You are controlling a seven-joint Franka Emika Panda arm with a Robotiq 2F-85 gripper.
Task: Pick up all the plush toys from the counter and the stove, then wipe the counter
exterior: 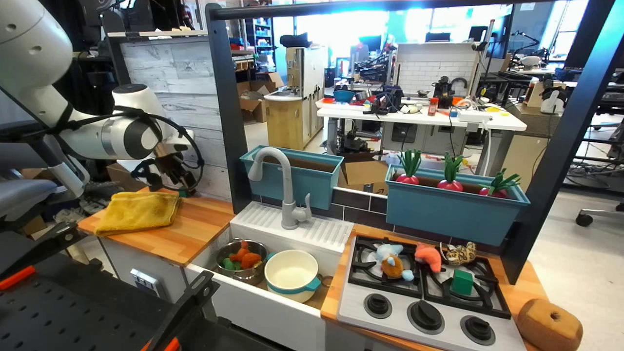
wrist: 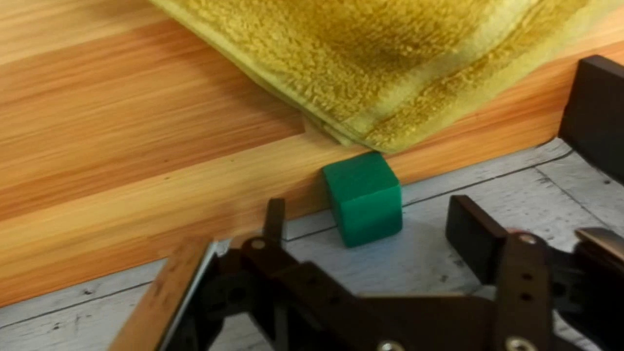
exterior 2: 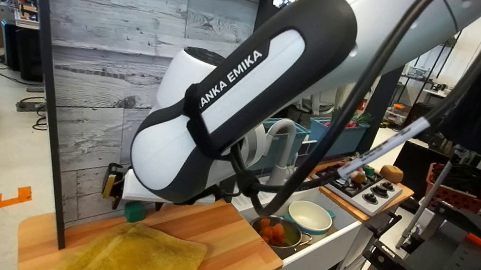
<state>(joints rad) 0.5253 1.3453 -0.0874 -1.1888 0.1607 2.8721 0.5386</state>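
Cube (wrist: 366, 202) (green); between parted fingers (wrist: 472, 236)

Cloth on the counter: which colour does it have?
The cloth is mustard yellow, clearest in the wrist view.

In an exterior view the white arm (exterior: 85, 139) leans in from the left, bent — the gripper (wrist: 369, 220) angled downward, its two fingers (wrist: 473, 238) spread well apart.
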